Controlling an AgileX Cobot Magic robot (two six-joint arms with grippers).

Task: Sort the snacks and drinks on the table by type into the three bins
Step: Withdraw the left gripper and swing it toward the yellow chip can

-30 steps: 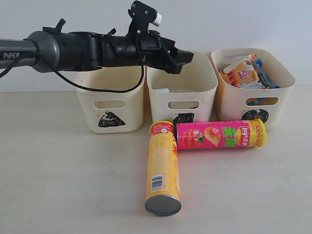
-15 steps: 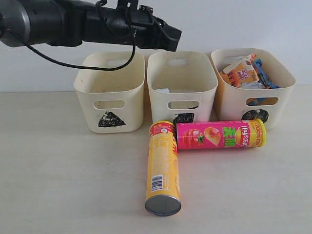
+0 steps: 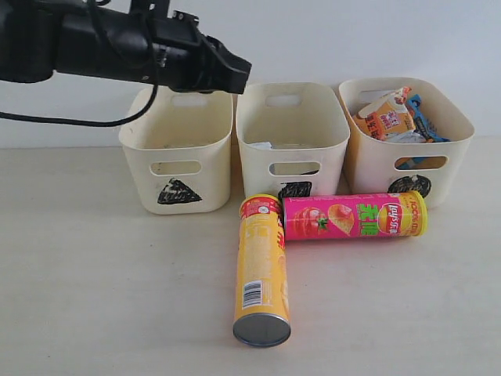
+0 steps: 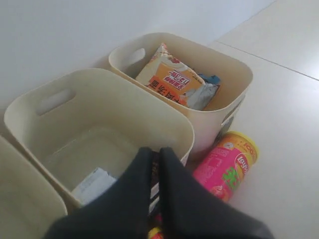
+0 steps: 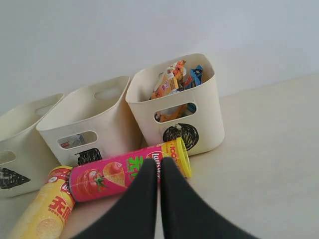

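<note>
Two chip cans lie on the table in front of the three bins: the yellow can (image 3: 261, 270) points toward the camera, and the pink can (image 3: 354, 216) lies crosswise, touching its top. An orange bag (image 3: 387, 116) and a blue bag (image 3: 423, 117) stick out of the circle bin (image 3: 368, 168). A pale carton (image 4: 92, 185) lies in the square bin (image 3: 329, 157). The triangle bin (image 3: 141, 176) stands at the left. My left gripper (image 3: 243, 74) hangs shut and empty above the triangle and square bins. My right gripper (image 5: 159, 163), shut and empty, hovers well away from the pink can (image 5: 114, 175).
The bins stand side by side against a white wall. A black cable (image 3: 94, 121) droops from the left arm over the triangle bin's back rim. Open tabletop lies to the left and right of the cans.
The left arm has swung left and upward, from over the square bin toward the triangle bin, and its jaws have come together. The cans and bins have not moved.
</note>
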